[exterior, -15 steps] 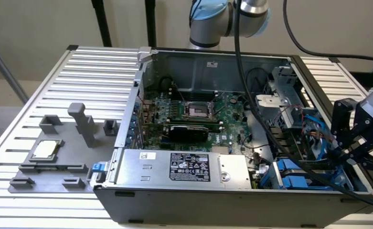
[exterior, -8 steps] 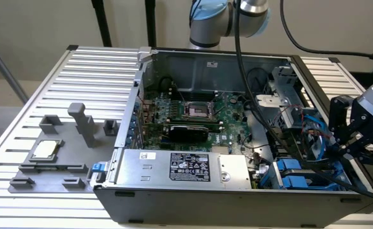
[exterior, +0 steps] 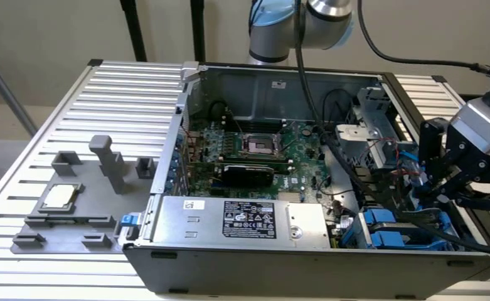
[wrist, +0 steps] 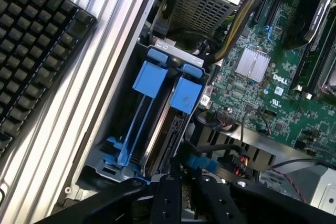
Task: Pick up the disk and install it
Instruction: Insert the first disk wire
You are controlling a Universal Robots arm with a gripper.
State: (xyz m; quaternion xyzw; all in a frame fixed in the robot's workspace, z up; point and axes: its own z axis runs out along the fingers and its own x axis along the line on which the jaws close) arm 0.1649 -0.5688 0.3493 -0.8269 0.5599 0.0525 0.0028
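The gripper [exterior: 445, 188] is reaching into the drive bay at the exterior view's right of the open computer case [exterior: 228, 100], its jaws near the inner end of the disk [wrist: 165, 145], which is standing upright between the blue rails [wrist: 142, 103].

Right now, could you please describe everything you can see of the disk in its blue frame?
The flat silver-grey metal disk in its bright blue plastic frame stands on edge in the grey metal drive bay at the open computer case's corner, beside an empty blue frame. Its blue tab points outward. The black gripper sits at its inner end; contact is unclear.
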